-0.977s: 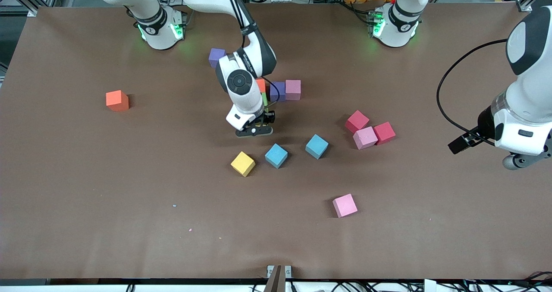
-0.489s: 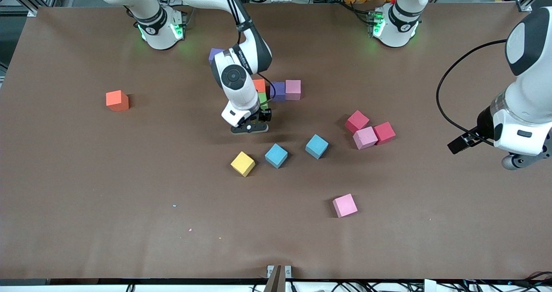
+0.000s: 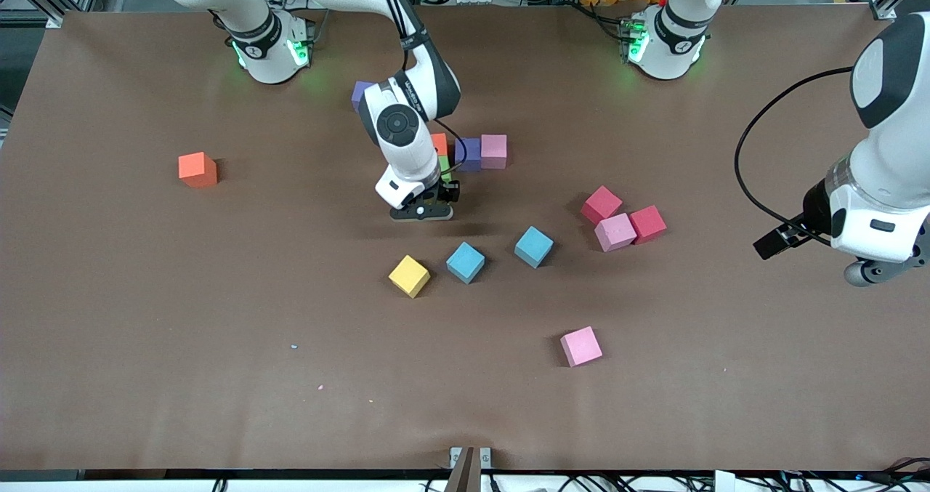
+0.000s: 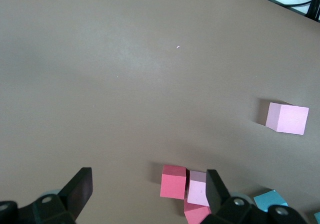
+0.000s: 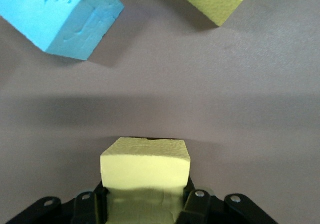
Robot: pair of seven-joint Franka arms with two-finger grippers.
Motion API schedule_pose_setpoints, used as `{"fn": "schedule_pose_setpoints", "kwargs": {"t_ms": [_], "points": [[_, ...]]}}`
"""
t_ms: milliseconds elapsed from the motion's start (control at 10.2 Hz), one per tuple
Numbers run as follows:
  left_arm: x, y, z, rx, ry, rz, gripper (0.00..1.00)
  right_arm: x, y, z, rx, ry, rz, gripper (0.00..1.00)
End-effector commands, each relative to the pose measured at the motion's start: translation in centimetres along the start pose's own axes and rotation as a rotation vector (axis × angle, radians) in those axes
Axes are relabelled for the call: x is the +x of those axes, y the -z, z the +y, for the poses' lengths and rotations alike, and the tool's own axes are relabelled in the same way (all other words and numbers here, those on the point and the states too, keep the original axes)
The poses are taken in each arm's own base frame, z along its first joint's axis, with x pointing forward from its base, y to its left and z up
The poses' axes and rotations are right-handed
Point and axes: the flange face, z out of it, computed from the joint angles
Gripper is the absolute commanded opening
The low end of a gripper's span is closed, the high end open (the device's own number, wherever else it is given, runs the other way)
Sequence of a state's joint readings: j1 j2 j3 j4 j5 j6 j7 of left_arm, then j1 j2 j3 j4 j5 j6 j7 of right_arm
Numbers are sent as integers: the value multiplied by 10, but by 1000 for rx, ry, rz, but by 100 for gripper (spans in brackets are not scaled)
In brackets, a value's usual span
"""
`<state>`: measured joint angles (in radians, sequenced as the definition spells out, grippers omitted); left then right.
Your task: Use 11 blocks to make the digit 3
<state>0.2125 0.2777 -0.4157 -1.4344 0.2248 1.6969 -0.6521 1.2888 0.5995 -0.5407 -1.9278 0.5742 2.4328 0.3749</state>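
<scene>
Two yellow blocks show in the right wrist view: one yellow block (image 5: 145, 166) clamped in the right gripper (image 3: 423, 212), low over the tabletop (image 3: 218, 332) at about six o'clock from the green block (image 3: 445, 165), and a loose yellow block (image 3: 409, 275) lying at nine o'clock of a light blue block (image 3: 465, 261). Off toward its own end of the tabletop, the left gripper (image 4: 147, 196) waits with fingers spread wide, holding nothing.

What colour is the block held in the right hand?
Yellow. The block sits clamped in the right hand, clearest in the right wrist view.
</scene>
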Motion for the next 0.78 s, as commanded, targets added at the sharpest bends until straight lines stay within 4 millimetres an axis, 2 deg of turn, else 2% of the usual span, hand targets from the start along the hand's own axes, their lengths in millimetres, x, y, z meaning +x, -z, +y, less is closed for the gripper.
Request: {"fn": "schedule_pose_setpoints", "kwargs": {"t_ms": [0, 684], "points": [[-2, 5, -4, -16, -14, -12, 100, -7, 8, 4, 17, -22, 0, 0], [-2, 4, -4, -15, -15, -12, 100, -11, 0, 7, 10, -21, 23, 0]]}}
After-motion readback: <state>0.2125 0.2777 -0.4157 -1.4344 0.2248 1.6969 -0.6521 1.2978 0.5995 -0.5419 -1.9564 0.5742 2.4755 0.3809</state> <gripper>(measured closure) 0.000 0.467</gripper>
